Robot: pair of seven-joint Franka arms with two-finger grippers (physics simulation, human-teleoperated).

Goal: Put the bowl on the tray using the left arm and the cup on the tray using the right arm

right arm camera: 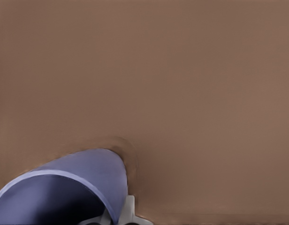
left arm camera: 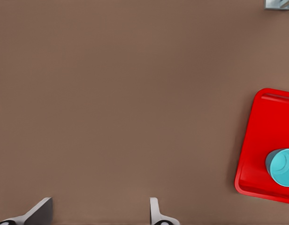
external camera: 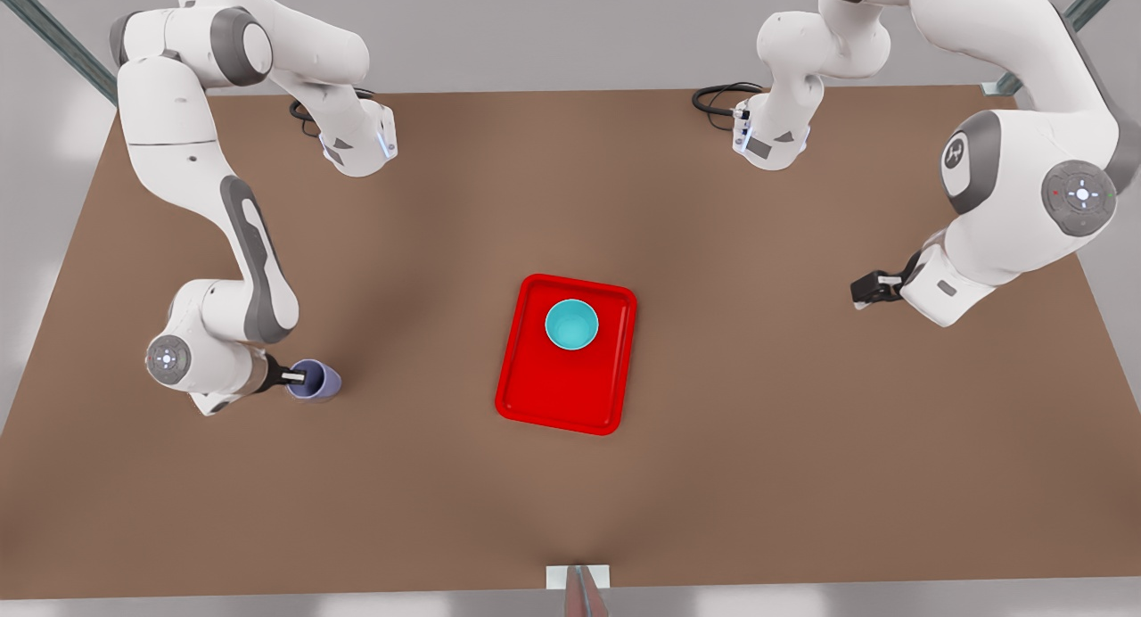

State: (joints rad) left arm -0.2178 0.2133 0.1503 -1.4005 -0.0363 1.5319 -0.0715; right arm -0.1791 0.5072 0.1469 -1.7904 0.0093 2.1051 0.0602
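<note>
The teal bowl stands inside the red tray at its far end, in the middle of the table. The lavender cup stands on the table at the front view's left. My right gripper grips its rim, one finger inside and one against the outer wall. The right wrist view shows the cup close up with a finger pressed to its wall. My left gripper hovers open over bare table at the front view's right, away from the tray and bowl.
The brown table stretches wide around the tray. Both arm bases stand at the far edge, with black cables beside them. A small white bracket sits at the near edge.
</note>
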